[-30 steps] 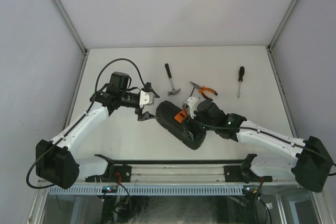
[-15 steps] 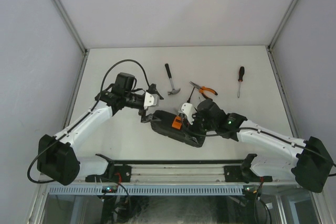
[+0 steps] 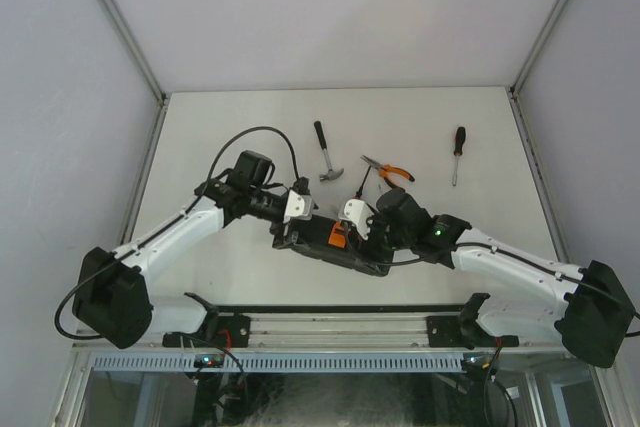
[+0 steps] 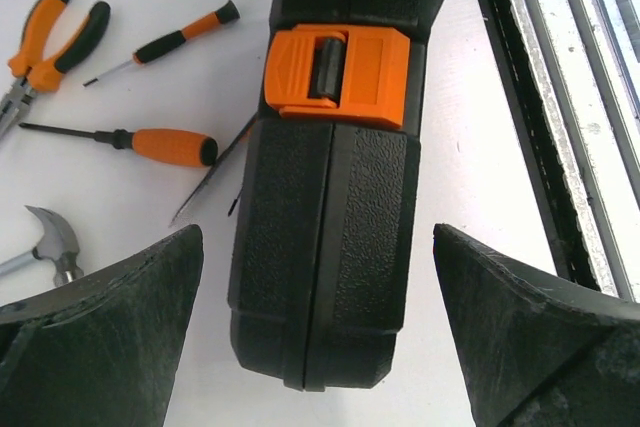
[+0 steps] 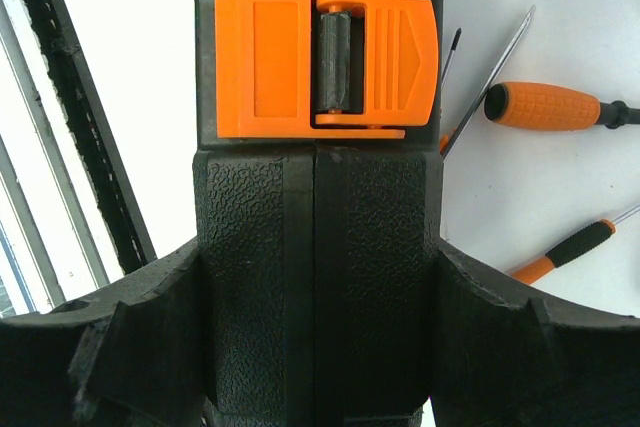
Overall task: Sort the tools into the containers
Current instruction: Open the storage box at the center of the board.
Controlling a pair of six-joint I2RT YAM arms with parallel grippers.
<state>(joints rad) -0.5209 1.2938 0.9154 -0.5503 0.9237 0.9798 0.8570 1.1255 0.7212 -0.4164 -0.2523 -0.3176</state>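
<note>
Right tool (image 5: 320, 347) was clamped on the black tool case (image 5: 320, 247), one finger pressed flat against each textured side, so that one was definitely gripping it. Over on the other end, the left tool (image 4: 318, 342) was a different story: spread as wide as it goes, straddling the case with a clear strip of white table (image 3: 230, 127) showing on both sides, not touching it at all.

Case itself was closed up, halves together with the seam running down the middle and the orange latch (image 5: 325, 57) folded across it. From overhead it sat near the front-middle of the table, between the two arms, at a bit of a slant. Couldn't tell whether it was resting on the table or lifted slightly.

Everything else was lying loose beyond the case: hammer (image 3: 322, 147) toward the back, orange-handled pliers (image 3: 392, 173) just right of it, a couple of slim screwdrivers (image 4: 165, 145) with orange-and-black handles right beside the case, and one longer screwdriver (image 3: 457, 152) with a black handle well off to the right on its own.
</note>
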